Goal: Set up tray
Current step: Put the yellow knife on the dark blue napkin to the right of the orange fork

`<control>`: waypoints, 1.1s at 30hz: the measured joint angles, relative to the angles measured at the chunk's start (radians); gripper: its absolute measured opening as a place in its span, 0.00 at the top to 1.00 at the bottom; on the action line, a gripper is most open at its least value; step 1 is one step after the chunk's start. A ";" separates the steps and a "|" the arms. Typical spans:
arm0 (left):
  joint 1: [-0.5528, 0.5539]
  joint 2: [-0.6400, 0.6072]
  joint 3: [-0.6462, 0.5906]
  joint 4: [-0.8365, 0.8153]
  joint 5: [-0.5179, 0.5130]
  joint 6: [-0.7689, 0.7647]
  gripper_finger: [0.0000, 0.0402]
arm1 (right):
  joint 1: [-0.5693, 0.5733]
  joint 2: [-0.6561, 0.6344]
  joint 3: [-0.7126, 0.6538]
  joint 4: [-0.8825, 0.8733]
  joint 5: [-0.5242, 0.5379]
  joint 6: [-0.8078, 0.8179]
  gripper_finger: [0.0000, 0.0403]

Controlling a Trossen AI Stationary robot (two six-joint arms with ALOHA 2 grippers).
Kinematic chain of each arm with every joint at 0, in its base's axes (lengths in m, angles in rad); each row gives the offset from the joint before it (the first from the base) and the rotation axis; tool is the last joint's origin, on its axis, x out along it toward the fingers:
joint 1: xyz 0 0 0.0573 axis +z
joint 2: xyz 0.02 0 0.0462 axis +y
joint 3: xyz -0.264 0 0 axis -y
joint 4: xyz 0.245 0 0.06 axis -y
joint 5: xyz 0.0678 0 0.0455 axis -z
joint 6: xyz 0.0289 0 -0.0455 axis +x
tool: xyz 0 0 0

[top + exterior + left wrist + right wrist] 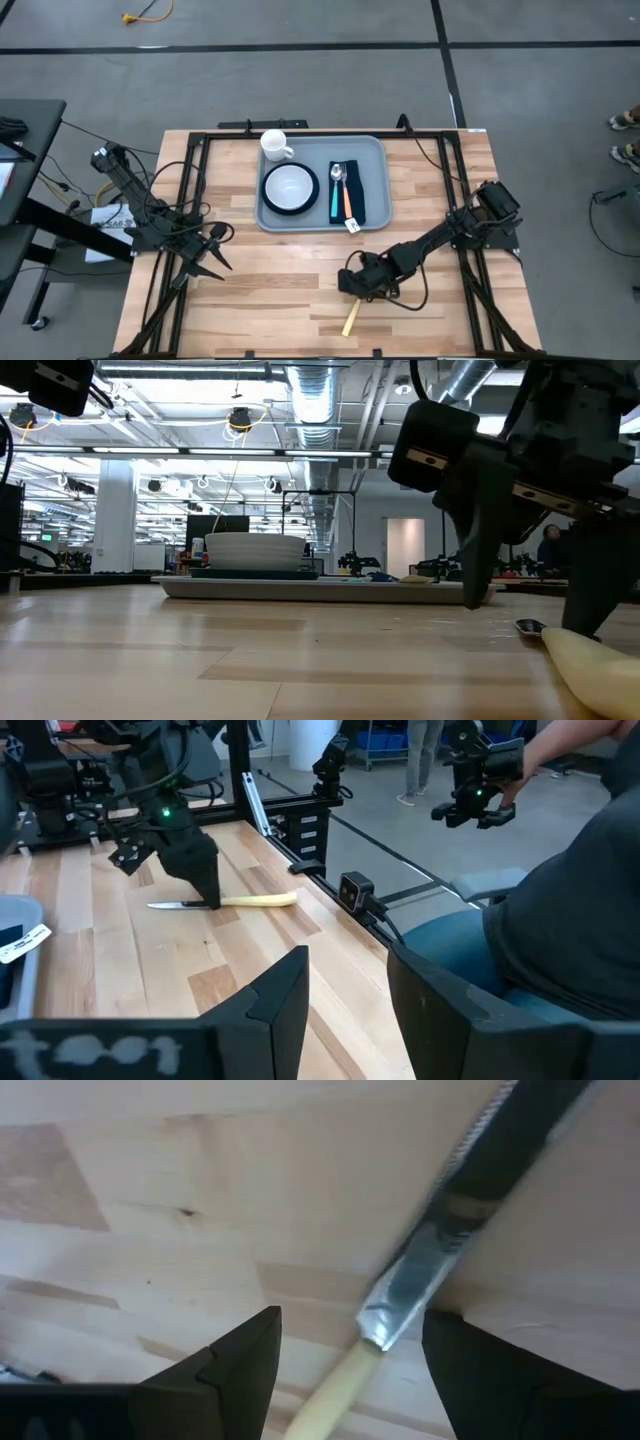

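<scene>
The light grey-blue tray (375,150) lies at the table's far middle and shows as a low slab in the low view (300,589). A knife (350,320) with a pale yellow handle lies flat on the wood near the front edge. My right gripper (350,1320) stands open over it, slanting down, one finger on each side of the knife (415,1280) where blade meets handle. I see no finger touching it. My left gripper (212,250) waits open at the table's left side, holding nothing.
On the tray stand a white mug (275,146), a white bowl on a dark plate (290,187), and a dark napkin (356,192) bearing a spoon and other cutlery. Black frame rails (190,200) run along the table's sides. A seated person (560,920) shows beyond the table's edge.
</scene>
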 joint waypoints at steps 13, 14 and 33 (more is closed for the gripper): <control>0.000 0.000 0.000 -0.007 0.001 -0.009 0.69 | -0.001 0.066 0.008 -0.025 -0.212 -0.006 0.48; 0.000 0.000 0.000 -0.007 0.001 -0.009 0.69 | -0.001 0.075 0.008 -0.017 -0.239 -0.015 0.49; 0.000 0.000 0.000 -0.008 0.003 -0.009 0.69 | -0.005 0.092 0.013 -0.079 -0.253 -0.141 0.80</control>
